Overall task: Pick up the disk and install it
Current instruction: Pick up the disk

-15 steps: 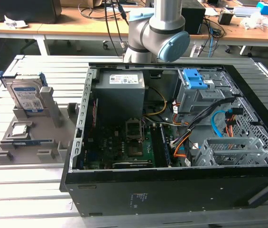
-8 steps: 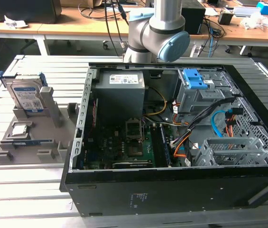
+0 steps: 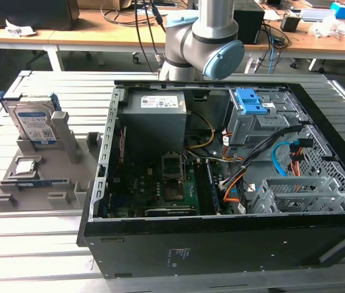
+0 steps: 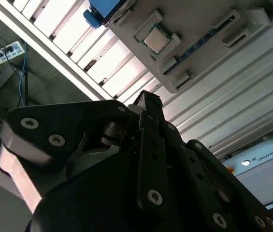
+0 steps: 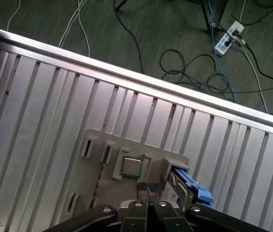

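The disk (image 3: 35, 125), a silvery hard drive with a white-and-blue label and blue side rails, stands on edge in a grey holder tray (image 3: 68, 183) at the exterior view's left. Both wrist views catch it too, as the disk (image 5: 182, 193) with its blue rail and as the disk's blue corner (image 4: 102, 10). My gripper (image 5: 148, 186) hangs well above the tray, fingertips pressed together with nothing between them, the disk just beside them in the first wrist view. The second wrist view shows the gripper (image 4: 148, 100) from behind. The arm (image 3: 203, 36) rises behind the computer case.
An open computer case (image 3: 160, 256) lies on the slatted metal table (image 3: 32, 256); inside is a grey drive cage with a blue latch (image 3: 250, 101). A square processor chip (image 5: 132, 166) sits in the tray. Cables and a power strip (image 5: 228, 36) lie on the floor.
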`<state>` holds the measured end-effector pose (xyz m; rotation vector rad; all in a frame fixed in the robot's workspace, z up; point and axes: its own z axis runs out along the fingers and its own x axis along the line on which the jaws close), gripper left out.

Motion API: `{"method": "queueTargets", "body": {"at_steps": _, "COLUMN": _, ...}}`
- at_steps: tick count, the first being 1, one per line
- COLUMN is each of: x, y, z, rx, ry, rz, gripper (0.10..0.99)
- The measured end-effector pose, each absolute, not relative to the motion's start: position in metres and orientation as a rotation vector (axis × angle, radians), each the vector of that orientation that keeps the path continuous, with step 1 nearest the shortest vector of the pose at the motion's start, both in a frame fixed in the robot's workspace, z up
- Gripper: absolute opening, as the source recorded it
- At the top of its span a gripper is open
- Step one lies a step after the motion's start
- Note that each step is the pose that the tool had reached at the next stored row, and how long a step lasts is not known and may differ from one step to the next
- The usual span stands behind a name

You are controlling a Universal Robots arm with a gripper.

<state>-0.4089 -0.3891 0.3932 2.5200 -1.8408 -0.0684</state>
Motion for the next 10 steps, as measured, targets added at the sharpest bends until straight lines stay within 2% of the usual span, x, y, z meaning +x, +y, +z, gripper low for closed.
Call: {"method": "queueTargets", "body": {"at_steps": 10, "x": -0.4089, "y": -0.3891, "z": 0.3932, "rx": 2.584, "ry": -1.747, "rz": -0.067, "gripper": 0.106}}
